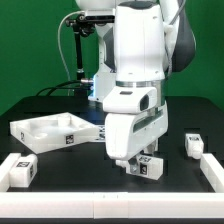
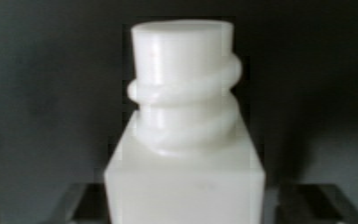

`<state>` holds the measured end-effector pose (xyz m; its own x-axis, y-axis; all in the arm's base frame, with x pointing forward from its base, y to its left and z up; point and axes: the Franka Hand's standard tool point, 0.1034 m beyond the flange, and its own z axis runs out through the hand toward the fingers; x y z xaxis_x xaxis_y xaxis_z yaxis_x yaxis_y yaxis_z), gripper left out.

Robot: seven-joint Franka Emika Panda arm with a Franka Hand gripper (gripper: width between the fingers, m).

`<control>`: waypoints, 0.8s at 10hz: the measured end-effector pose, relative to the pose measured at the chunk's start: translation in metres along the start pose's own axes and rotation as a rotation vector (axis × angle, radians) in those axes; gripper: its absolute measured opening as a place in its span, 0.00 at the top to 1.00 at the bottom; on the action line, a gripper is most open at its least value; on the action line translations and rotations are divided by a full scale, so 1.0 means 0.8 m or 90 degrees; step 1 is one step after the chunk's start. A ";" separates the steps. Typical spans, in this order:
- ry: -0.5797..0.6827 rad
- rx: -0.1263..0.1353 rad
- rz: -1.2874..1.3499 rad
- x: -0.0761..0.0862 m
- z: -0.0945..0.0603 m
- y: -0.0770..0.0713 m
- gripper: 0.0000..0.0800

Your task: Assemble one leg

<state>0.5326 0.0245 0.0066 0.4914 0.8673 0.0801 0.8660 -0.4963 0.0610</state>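
My gripper (image 1: 141, 158) is open around a white leg (image 1: 149, 168) with black-and-white tags, low over the black table at the front centre. In the wrist view the leg (image 2: 181, 150) fills the middle. Its round threaded end (image 2: 185, 70) points to the top of that view. The dark fingers (image 2: 83, 203) stand at both sides of its square body. Whether the leg touches the table cannot be told. Two more legs lie loose: one at the exterior view's front left (image 1: 22, 170), one at its right (image 1: 193, 146).
The large white square tray-like panel (image 1: 30, 130) lies on the exterior view's left, just beside the arm. A white rail (image 1: 120, 205) runs along the table's front edge, with another on the right side (image 1: 212, 170). A dark stand with cables (image 1: 82, 55) stands behind.
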 end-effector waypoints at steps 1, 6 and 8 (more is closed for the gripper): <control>0.000 0.000 0.000 0.000 0.000 0.000 0.65; -0.013 -0.003 0.084 -0.027 -0.073 -0.058 0.65; -0.016 -0.001 0.131 -0.029 -0.085 -0.083 0.65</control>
<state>0.4575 0.0349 0.0686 0.6603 0.7481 0.0661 0.7467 -0.6634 0.0480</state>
